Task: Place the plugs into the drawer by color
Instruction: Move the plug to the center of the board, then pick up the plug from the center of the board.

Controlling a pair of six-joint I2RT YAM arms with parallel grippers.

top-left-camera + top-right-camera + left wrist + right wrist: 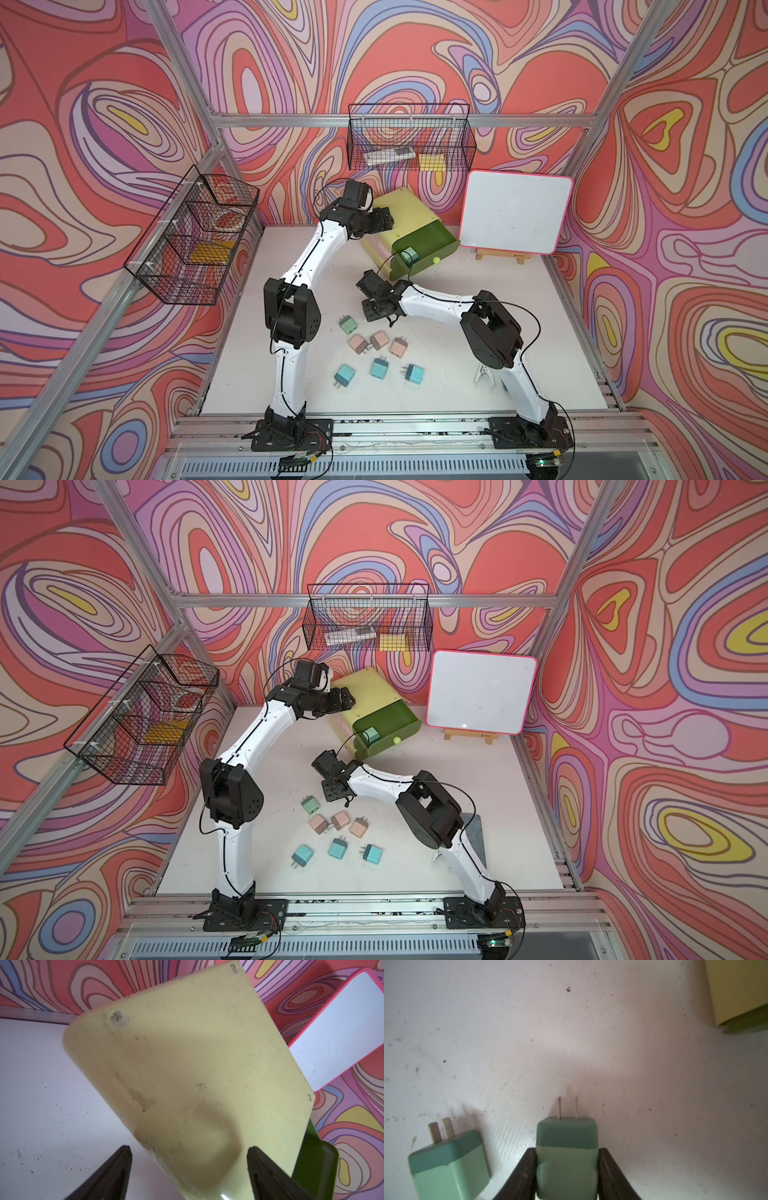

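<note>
Seven plugs lie loose on the table [436, 399] in both top views, lower centre: one loose sage plug [348, 324], three pink plugs [379, 340] just below it, three teal plugs [379, 368] lowest; an eighth plug [409, 254], sage, sits in the open drawer [432, 243] of the chest [399, 203], centre frame, beside the whiteboard [515, 216]; the right gripper [376, 311] hovers just right of the loose sage plug, its load hidden from above; the left gripper [381, 218] is over the chest's top, upper centre.

Left wrist view: jaws stand apart astride the chest's edge at frame bottom; can't tell if either finger presses on it.

Right wrist view: the right gripper is clenched on the ninth plug [566, 1136], sage, prongs fwd, lower centre; the loose sage plug is just beside it, lower left; chest corner upper right.

Risks, as I judge: the grip takes the rear half only, so a bump vs the drawer's front wall could pivot the plug & drop it outside; if the left arm isn't really bracing, a nudge could slide the chest or shove the drawer shut; the right arm's cable [386, 259] arcs close to the knob [436, 260] & might snag.
</note>
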